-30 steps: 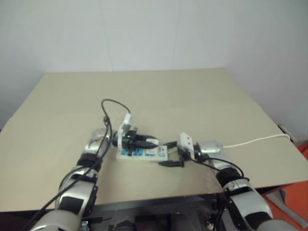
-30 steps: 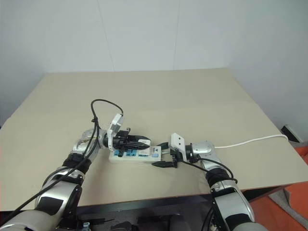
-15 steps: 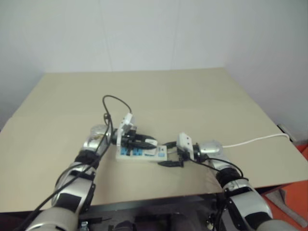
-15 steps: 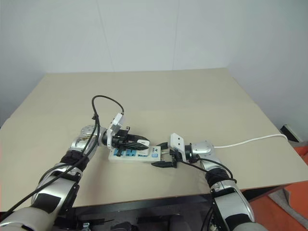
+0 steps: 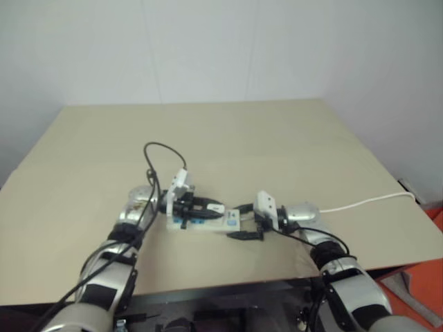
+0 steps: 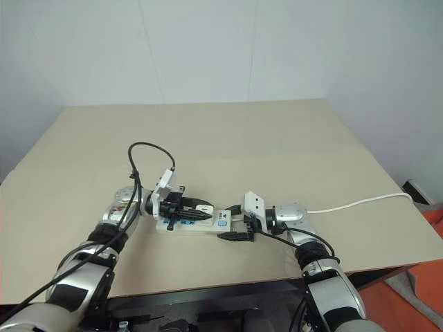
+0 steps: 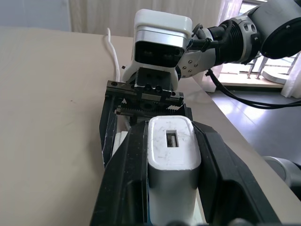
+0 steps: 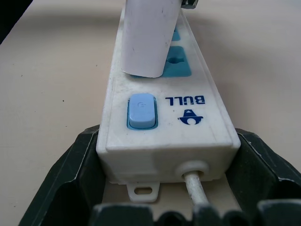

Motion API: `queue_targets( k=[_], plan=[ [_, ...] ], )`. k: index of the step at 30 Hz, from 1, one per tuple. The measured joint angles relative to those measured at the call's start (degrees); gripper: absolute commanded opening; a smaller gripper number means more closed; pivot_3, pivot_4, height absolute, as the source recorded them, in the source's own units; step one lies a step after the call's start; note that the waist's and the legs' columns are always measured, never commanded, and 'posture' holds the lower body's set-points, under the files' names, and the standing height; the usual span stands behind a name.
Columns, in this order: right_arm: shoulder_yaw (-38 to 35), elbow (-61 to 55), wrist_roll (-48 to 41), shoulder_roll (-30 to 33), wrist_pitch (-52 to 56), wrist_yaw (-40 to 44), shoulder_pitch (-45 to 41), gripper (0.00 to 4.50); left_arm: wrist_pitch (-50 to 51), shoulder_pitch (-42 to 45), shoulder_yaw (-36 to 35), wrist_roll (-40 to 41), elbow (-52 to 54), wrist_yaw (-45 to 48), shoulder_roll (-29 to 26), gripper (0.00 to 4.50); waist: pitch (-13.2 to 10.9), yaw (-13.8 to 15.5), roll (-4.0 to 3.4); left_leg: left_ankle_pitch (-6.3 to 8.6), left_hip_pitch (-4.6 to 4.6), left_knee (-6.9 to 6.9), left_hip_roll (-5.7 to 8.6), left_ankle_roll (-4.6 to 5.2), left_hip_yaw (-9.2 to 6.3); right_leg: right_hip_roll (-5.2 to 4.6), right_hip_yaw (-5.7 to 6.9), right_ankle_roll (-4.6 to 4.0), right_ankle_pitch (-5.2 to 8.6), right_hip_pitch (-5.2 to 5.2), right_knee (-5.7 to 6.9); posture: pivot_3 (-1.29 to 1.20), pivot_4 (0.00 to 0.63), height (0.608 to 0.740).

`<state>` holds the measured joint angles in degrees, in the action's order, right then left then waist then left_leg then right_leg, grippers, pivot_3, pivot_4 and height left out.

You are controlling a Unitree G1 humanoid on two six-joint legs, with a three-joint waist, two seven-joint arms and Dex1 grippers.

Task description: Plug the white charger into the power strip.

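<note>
Over the power strip on the desk, the left gripper clamps the white charger at a socket; the right gripper brackets the strip's cord end (prongs hidden). Misaligned prongs could jam or tilt it.

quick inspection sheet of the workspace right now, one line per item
surface: beige table, bare apart from the job's things
job's things: white charger held over the power strip, its foot at the socket beside the blue switch; whether it is fully seated cannot be told
clutter: nothing seen
grippers: left end effector shut on the white charger; right end effector clamps the cord end of the power strip
cables: thin white cord runs off the table's right edge; black robot cable loops above the left wrist
surroundings: plain pale wall behind the table
</note>
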<state>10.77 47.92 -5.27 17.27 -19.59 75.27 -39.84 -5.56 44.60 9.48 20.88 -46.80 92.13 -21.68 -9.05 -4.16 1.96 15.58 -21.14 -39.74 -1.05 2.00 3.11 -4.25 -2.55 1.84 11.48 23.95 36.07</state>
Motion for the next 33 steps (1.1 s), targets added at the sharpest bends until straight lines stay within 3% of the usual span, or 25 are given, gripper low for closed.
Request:
queue_targets(
  k=[10,14,23,33],
  plan=[
    [0.4,0.5,0.2,0.0,0.1,-1.2,0.4,3.42,-4.9,0.0,-0.3,-1.9,-3.1,-1.1,0.8,1.02,0.8,0.1,0.09,0.00,0.13,0.03,0.00,0.00,0.00,-0.01,0.01,-0.02,0.03,-0.16,-0.03,0.00,0.150,0.740],
    [0.6,1.0,0.7,0.0,0.4,-2.3,0.6,3.42,-6.3,0.2,-0.2,-3.1,-4.2,-2.2,1.2,1.02,0.9,0.2,0.09,0.01,0.92,0.18,-0.11,0.00,-0.05,-0.07,0.07,0.36,0.38,-1.00,-0.27,0.00,0.150,0.740],
    [0.9,1.0,0.7,0.0,0.4,-2.7,0.6,3.42,-5.1,0.0,-0.6,-3.1,-4.3,-2.3,1.3,1.02,1.0,0.3,0.01,0.01,0.95,0.28,-0.15,0.00,-0.04,-0.07,0.06,0.37,0.41,-1.00,-0.26,0.00,0.150,0.740],
    [1.1,0.6,0.5,0.2,0.4,-2.4,0.7,3.42,-5.7,-1.5,-3.4,-4.8,-6.1,-3.9,0.8,4.15,1.1,0.3,-0.10,0.01,0.90,0.48,-0.13,0.00,0.00,-0.10,0.02,0.30,0.44,-0.85,-0.28,0.00,0.150,0.740]
  ],
)
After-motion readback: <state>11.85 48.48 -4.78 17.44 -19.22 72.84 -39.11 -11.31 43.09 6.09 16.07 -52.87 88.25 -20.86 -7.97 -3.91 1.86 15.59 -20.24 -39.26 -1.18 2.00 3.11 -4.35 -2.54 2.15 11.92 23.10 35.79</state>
